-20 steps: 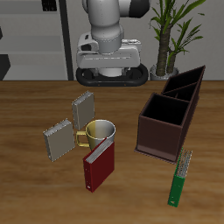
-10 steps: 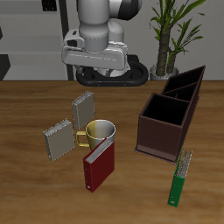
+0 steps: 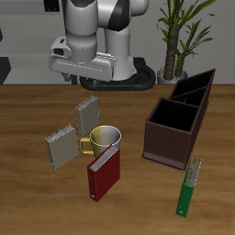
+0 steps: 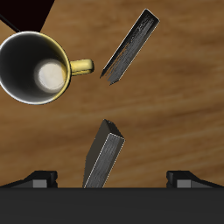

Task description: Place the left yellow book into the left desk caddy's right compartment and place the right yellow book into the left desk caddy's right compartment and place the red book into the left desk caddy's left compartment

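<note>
The gripper [image 3: 78, 72] is sliding sideways above the table's back, away from the left desk caddy [image 3: 174, 133] and toward the books compared with half a second ago; it is hanging well above the wood, and its jaws are standing wide apart with nothing between them in the wrist view. The left yellow book [image 3: 87, 116] is standing upright farther back, just behind the yellow mug [image 3: 104, 139]; the right yellow book [image 3: 61, 146] is standing upright beside the mug's handle; neither has moved. The red book [image 3: 104, 173] is leaning upright just in front of the mug, unchanged. The caddy's two compartments are sitting open, and a green book [image 3: 189, 186] is standing upright near the front edge.
</note>
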Available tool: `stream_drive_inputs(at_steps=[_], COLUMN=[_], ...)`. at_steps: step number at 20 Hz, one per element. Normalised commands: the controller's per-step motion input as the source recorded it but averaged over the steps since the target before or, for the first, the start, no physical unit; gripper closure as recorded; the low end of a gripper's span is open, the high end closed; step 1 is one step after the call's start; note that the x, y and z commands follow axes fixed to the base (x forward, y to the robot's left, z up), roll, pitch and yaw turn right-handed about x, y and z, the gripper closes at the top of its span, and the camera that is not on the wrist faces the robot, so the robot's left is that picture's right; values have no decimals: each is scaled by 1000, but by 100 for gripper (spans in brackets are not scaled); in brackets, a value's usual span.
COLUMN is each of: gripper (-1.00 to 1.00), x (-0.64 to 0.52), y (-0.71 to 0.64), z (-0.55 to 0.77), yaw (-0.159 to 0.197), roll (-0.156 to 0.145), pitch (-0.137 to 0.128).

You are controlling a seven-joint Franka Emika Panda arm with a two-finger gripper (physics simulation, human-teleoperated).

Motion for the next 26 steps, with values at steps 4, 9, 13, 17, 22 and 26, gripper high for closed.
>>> stream_drive_inputs(at_steps=[4,9,13,17,22,26], gripper=[-100,-100,-100,-100,-100,-100], x=[-12,-105,-142,-160,-75,74], y=[-323,30,137,54,-34,-30], z=[-199,-299,-258,-317,-187,-182], yaw=[-37,-51,-58,-13,0,-19], roll=[-32,22,40,-6,-5,-20], pitch=[-19,-50,-25,-44,-38,4])
